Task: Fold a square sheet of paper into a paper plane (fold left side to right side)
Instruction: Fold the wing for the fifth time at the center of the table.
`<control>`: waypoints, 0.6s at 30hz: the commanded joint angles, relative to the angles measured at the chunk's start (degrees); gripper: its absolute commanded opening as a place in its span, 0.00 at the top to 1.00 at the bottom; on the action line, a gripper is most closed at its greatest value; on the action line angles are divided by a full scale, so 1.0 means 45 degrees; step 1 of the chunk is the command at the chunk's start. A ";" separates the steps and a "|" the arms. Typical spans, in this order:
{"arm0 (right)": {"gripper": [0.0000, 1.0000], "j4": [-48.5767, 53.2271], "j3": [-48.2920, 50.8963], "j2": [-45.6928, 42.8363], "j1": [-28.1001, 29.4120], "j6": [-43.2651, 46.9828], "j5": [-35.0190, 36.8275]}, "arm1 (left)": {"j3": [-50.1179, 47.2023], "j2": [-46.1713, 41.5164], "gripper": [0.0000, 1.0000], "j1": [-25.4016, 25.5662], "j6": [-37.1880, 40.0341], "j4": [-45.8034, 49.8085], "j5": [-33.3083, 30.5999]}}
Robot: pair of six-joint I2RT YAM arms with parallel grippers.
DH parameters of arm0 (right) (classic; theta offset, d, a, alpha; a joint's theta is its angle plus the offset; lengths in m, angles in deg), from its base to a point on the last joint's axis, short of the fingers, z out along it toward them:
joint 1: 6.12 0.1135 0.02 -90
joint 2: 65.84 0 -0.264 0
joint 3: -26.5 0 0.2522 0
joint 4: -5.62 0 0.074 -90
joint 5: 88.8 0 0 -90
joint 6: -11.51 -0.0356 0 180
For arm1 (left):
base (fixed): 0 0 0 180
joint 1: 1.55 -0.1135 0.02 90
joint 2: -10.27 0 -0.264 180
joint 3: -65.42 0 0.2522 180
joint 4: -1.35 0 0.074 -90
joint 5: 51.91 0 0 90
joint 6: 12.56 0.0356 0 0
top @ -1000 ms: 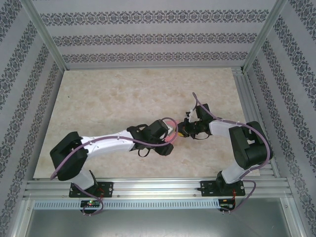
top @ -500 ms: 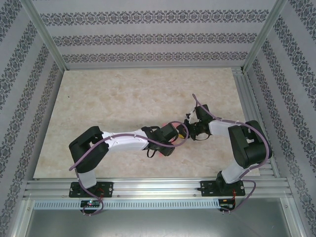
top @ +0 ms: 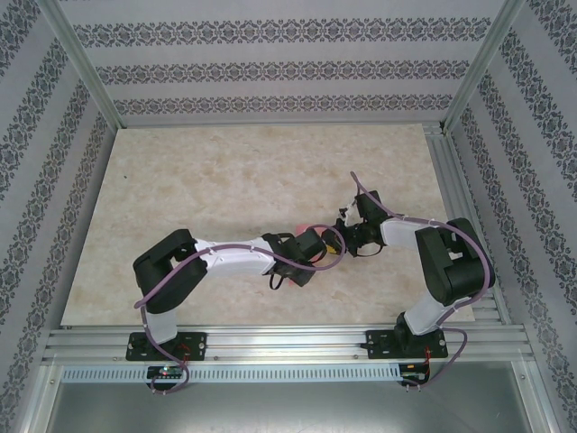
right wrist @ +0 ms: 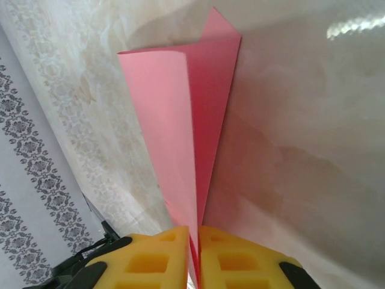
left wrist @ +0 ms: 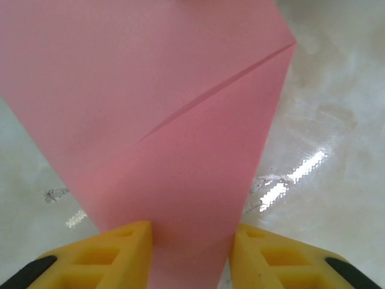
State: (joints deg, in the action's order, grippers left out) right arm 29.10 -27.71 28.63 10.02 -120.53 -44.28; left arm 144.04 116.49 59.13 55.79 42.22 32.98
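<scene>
The thin pinkish-red paper sheet [left wrist: 180,120], already creased into a long tapering wedge, sits at the centre of the top external view, where both arms meet over the marbled beige desk [top: 225,171].

In the right wrist view, the right end effector [right wrist: 194,232] is nipped almost together on the narrow end of the sheet at the bottom centre. The two flaps fan upward from it like a half-open book.

In the left wrist view, the left end effector [left wrist: 191,232] has its yellow fingers [left wrist: 129,241] apart at the bottom of the frame. The paper's narrow end runs between them, and a diagonal crease [left wrist: 216,90] climbs toward the upper right. Whether the fingers press the paper's edges cannot be told.

The step in hand looks like bringing the left flap over onto the right. To do it well:

- The right nip should act as a firm anchor on the spine.
- The left fingers should take the flap by its faces, not squeeze its edges, which would probably buckle such thin paper.
- The long edges should line up before any pressing.
- The fold can then be flattened against the desk from the narrow end outward.
</scene>
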 commanded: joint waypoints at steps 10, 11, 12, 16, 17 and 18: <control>0.62 0.1052 0.0056 -0.1394 -0.0816 0.0905 0.0726 | 0.0286 -0.0466 0.80 0.0178 -0.0055 0.0085 -0.0310; 0.59 0.1247 0.0115 -0.1648 -0.0946 0.1075 0.0882 | 0.0376 -0.0518 0.82 0.0186 -0.0052 0.0124 -0.0311; 0.57 0.1485 0.0174 -0.1926 -0.1088 0.1255 0.1104 | 0.0440 -0.0582 0.84 0.0167 -0.0072 0.0146 -0.0272; 0.51 0.1602 0.0648 -0.2834 -0.1544 0.1593 0.1473 | 0.0585 -0.0913 0.93 -0.0032 -0.0346 0.0036 0.0198; 0.50 0.1529 0.0785 -0.3043 -0.1621 0.1655 0.1507 | 0.0599 -0.1010 0.95 -0.0129 -0.0495 -0.0014 0.0381; 0.49 0.1459 0.0936 -0.3260 -0.1653 0.1730 0.1556 | 0.0569 -0.1096 0.97 -0.0260 -0.0643 -0.0109 0.0663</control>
State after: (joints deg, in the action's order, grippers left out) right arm 34.85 -25.44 16.02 3.20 -115.22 -39.27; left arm 145.09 114.22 58.94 54.96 42.24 33.79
